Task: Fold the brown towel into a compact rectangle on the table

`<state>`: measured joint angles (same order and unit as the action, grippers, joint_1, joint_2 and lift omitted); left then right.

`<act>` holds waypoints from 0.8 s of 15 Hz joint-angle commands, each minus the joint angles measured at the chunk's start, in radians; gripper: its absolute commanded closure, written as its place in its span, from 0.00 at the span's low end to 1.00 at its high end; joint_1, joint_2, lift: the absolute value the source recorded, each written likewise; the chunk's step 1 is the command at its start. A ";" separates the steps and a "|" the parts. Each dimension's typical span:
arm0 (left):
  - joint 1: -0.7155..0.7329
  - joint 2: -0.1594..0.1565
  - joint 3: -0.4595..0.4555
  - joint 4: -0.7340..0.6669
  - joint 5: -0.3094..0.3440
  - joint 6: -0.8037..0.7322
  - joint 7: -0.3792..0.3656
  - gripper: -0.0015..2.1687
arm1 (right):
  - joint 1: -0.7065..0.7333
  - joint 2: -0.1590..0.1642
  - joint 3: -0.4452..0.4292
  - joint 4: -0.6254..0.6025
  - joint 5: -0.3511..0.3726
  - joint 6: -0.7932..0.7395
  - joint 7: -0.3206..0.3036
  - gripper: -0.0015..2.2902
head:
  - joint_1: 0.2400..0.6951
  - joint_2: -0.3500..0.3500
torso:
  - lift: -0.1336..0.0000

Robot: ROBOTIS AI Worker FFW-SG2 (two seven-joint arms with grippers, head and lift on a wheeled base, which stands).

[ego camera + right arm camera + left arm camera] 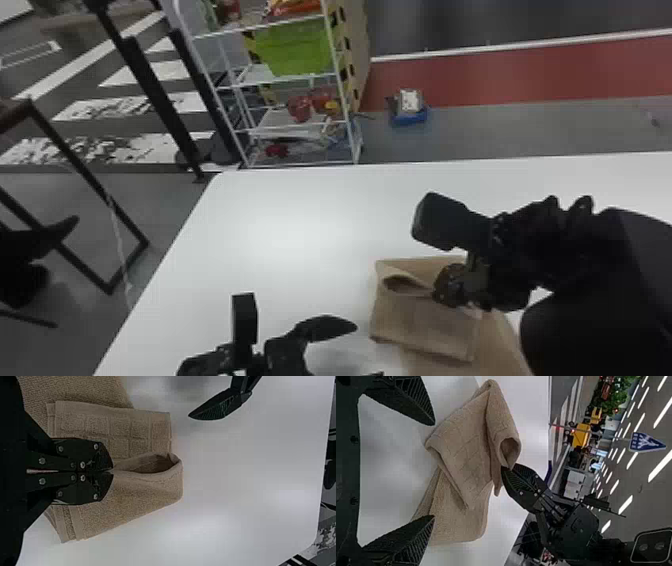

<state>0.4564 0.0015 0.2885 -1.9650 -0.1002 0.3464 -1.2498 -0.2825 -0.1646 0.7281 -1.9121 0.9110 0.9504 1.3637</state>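
Note:
The brown towel point(425, 320) lies partly folded on the white table, with a raised loop along one fold and a flatter layer beneath. At the right, my right gripper point(462, 305) is over the towel; in the right wrist view the right gripper point(112, 471) is shut on the fold beside the open loop. Left of the towel and apart from it is my left gripper point(367, 352). In the left wrist view the left gripper point(434, 471) stands wide open, the towel point(466, 451) beyond its fingers.
The white table point(280, 225) extends behind and left of the towel. Past its far edge stands a wire shelf point(300, 127) with a green bin, and a blue box point(409, 116) sits on the floor. A dark metal frame stands at the left.

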 commanded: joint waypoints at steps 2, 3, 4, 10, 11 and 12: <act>0.002 -0.004 -0.062 -0.005 -0.018 0.006 -0.002 0.02 | 0.013 -0.010 -0.003 -0.016 -0.001 0.000 0.003 0.59 | 1.00 0.89 | 0.08; 0.002 -0.004 -0.075 -0.005 -0.022 0.006 0.000 0.02 | 0.014 -0.012 -0.006 -0.018 -0.001 0.000 0.003 0.59 | 1.00 0.87 | 0.08; 0.001 -0.004 -0.088 -0.005 -0.035 0.012 0.001 0.02 | 0.014 -0.012 -0.006 -0.018 -0.001 0.000 0.003 0.59 | 1.00 0.86 | 0.08; -0.015 -0.004 -0.144 -0.005 -0.067 0.046 0.007 0.02 | 0.029 -0.044 -0.006 -0.079 -0.017 0.000 0.003 0.59 | 1.00 0.80 | 0.08; -0.015 -0.004 -0.150 -0.005 -0.067 0.049 0.010 0.02 | 0.032 -0.050 -0.006 -0.087 -0.018 0.000 0.003 0.59 | 1.00 0.79 | 0.08; -0.015 -0.004 -0.152 -0.012 -0.067 0.052 0.012 0.02 | 0.034 -0.058 -0.006 -0.097 -0.020 -0.003 0.003 0.59 | 1.00 0.77 | 0.08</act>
<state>0.4418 0.0015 0.1430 -1.9700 -0.1662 0.3949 -1.2396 -0.2513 -0.2117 0.7227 -1.9958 0.8949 0.9502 1.3637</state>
